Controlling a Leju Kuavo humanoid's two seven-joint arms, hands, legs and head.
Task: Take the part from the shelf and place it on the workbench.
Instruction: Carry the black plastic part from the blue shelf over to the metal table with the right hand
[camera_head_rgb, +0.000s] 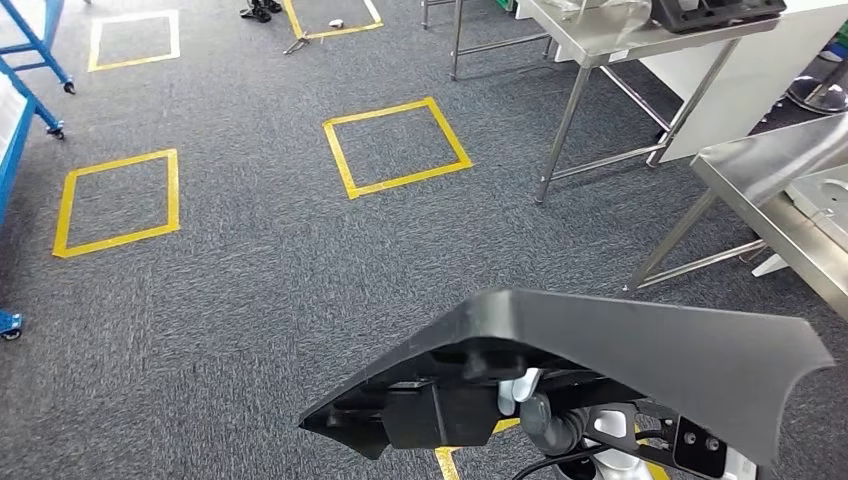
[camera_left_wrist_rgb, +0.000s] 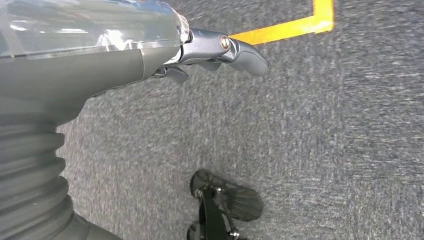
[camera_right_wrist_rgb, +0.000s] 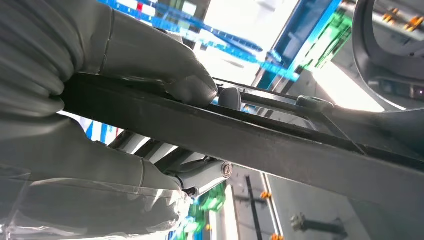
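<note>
A large, flat black plastic part (camera_head_rgb: 620, 350) with a curved edge spans the bottom of the head view, held above the grey carpet. My right hand (camera_head_rgb: 540, 415) grips it from beneath; in the right wrist view the thumb and fingers (camera_right_wrist_rgb: 150, 65) clamp the part's edge (camera_right_wrist_rgb: 280, 142) from both sides. My left hand (camera_left_wrist_rgb: 210, 50) hangs over the carpet and holds nothing, its fingers apart. A steel workbench (camera_head_rgb: 770, 170) stands at the right edge of the head view. A second steel table (camera_head_rgb: 600, 45) stands farther back.
Yellow tape squares (camera_head_rgb: 395, 145) (camera_head_rgb: 118, 200) mark the carpet ahead. A blue wheeled rack (camera_head_rgb: 20, 80) stands at the left edge. The far table carries a black object (camera_head_rgb: 715, 12), and its slanted legs (camera_head_rgb: 560, 140) reach the floor.
</note>
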